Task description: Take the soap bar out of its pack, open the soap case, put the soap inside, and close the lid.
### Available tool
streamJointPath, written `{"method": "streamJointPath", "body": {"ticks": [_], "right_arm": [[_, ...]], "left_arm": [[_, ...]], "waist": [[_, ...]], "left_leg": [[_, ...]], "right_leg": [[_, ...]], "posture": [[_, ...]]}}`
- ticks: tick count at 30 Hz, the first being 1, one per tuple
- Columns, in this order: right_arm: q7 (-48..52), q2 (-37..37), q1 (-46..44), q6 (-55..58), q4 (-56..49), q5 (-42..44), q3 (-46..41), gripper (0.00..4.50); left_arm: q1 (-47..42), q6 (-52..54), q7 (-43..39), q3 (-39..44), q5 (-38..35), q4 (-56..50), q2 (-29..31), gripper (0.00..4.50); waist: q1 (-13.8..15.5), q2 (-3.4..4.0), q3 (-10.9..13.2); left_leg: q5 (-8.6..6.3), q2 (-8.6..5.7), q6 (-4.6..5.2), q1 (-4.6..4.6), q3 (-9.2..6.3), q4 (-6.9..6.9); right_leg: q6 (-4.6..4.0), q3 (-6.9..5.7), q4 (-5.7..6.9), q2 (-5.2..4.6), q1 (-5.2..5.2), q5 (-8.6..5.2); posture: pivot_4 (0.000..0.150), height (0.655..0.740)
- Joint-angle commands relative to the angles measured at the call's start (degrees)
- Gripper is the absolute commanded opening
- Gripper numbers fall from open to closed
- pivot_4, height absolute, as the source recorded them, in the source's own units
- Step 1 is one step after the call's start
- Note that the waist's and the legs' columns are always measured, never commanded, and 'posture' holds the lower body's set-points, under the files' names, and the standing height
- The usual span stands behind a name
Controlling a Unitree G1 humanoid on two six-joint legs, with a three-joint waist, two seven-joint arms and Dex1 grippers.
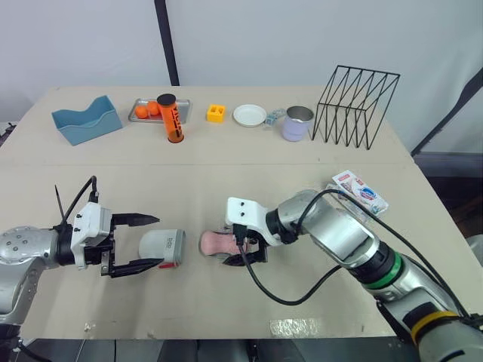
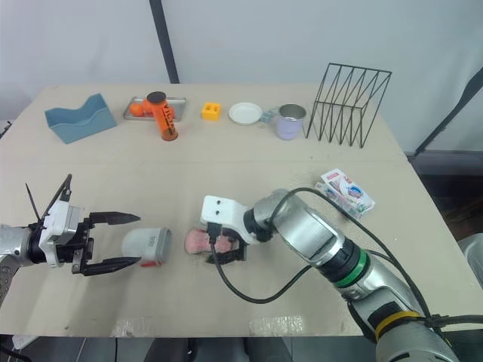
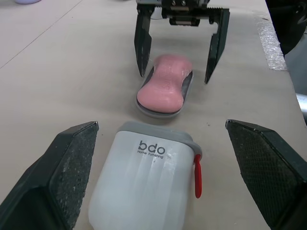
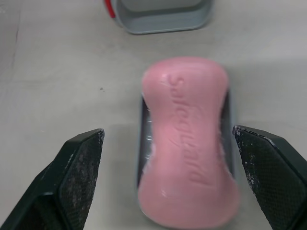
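Soap in case base, frame centre; my right gripper gapes astride it, left gripper gapes astride lid, for closing.

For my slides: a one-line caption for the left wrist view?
Pink soap bar resting on grey case base, open right hand straddling it; white lid lies apart.

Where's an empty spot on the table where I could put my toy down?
The wide bare strip of tan table between the back row (blue plastic holder to black wire rack) and the grippers. The front is crowded: the open left gripper flanks the white soap-case lid, the open right gripper straddles the pink soap bar.
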Motion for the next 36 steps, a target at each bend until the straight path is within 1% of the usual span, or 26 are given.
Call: {"method": "streamJointPath", "body": {"ticks": [1, 4, 7, 10, 13, 17, 19, 24, 27, 31, 36], "right_arm": [[1.1, -1.1, -0.6, -2.1, -3.5, 1.9, -3.8, 4.45], [2.4, -2.9, 2.0, -7.6, -2.2, 2.9, -6.8, 4.45], [3.3, -4.1, 5.6, -15.6, 0.4, 3.7, -10.8, 4.45], [6.5, -6.5, 9.4, -25.0, 3.3, 4.4, -14.4, 4.45], [11.0, -8.2, 13.0, -31.3, 4.8, 7.4, -18.3, 4.45], [15.6, -10.4, 17.4, -35.2, 5.0, 11.0, -22.1, 4.45], [17.4, -10.4, 19.3, -36.6, 4.9, 13.3, -24.0, 4.45], [18.5, -9.4, 22.5, -41.5, 7.1, 15.3, -27.7, 4.45], [19.5, -9.8, 27.3, -45.3, 7.8, 17.1, -31.5, 4.45], [17.7, -9.4, 34.8, -48.3, 5.6, 19.7, -37.3, 4.45], [19.5, -9.9, 42.8, -53.2, 5.1, 21.6, -42.9, 4.45]], "left_arm": [[0.2, -1.1, -0.9, 0.8, 0.5, -0.5, 1.1, 4.5], [-0.2, -2.3, -1.9, 0.8, 1.5, 0.7, 1.6, 4.5], [-0.2, -3.6, -3.2, 0.9, 2.3, 2.4, 2.4, 4.5], [-0.6, -4.9, -4.3, 1.0, 2.9, 4.5, 3.2, 4.5], [-0.8, -6.3, -6.0, 0.6, 3.9, 6.6, 4.1, 4.5], [-1.7, -8.1, -7.4, -0.2, 4.9, 9.0, 4.5, 4.5], [-2.4, -9.5, -8.3, -1.0, 5.8, 10.3, 4.4, 4.5], [-3.4, -11.1, -9.6, -2.4, 6.7, 12.0, 4.0, 4.5], [-4.6, -11.7, -9.0, -3.2, 7.2, 12.7, 3.3, 4.5], [-4.5, -11.2, -8.2, -3.3, 6.5, 11.5, 2.6, 4.5], [-4.1, -11.0, -8.4, -3.1, 6.2, 11.2, 2.4, 4.5]], "waist": [[0.0, 0.0, 0.0], [0.0, -0.01, 0.0], [0.0, -0.01, 0.0], [0.0, -0.02, 0.0], [0.0, -0.02, 0.0], [0.0, -0.01, 0.0], [0.1, -0.02, 0.0], [0.0, -0.02, 0.0], [0.2, -0.02, 0.0], [0.2, -0.02, 0.0], [0.0, -0.02, 0.0]], "left_leg": [[0.0, 0.0, 0.0, 0.0, 0.0, 0.0], [0.0, 0.0, 0.0, 0.0, 0.0, 0.0], [0.0, -0.01, 0.0, 0.0, 0.0, 0.0], [0.0, -0.01, 0.0, -0.01, 0.01, 0.0], [0.0, 0.02, 0.0, 0.0, 0.02, 0.0], [0.0, 0.03, 0.0, 0.02, 0.06, 0.0], [0.0, 0.04, 0.0, 0.02, 0.05, 0.0], [0.0, 0.05, 0.0, 0.04, 0.07, 0.02], [0.0, 0.05, 0.0, 0.04, 0.06, 0.01], [0.0, -0.02, 0.0, 0.01, -0.03, 0.02], [0.0, 0.03, 0.0, 0.11, 0.0, 0.05]], "right_leg": [[0.0, 0.0, 0.0, 0.0, -0.01, 0.0], [0.0, 0.0, 0.0, 0.0, 0.0, 0.0], [0.0, -0.01, -0.01, -0.01, 0.01, 0.0], [0.0, -0.02, -0.02, -0.01, 0.01, 0.0], [-0.01, -0.03, -0.02, 0.02, 0.02, 0.01], [-0.03, 0.0, -0.01, 0.02, 0.02, 0.02], [-0.03, -0.03, -0.01, 0.03, 0.04, 0.02], [-0.05, 0.0, 0.0, 0.05, 0.06, 0.03], [-0.04, -0.02, -0.01, 0.06, 0.06, 0.02], [0.02, -0.07, -0.02, 0.02, 0.14, -0.01], [-0.01, -0.01, 0.01, 0.08, 0.19, 0.01]], "posture": [[0.15, 0.74], [0.15, 0.74], [0.15, 0.74], [0.15, 0.74], [0.15, 0.74], [0.15, 0.74], [0.15, 0.74], [0.15, 0.74], [0.15, 0.74], [0.15, 0.74], [0.15, 0.74]]}}
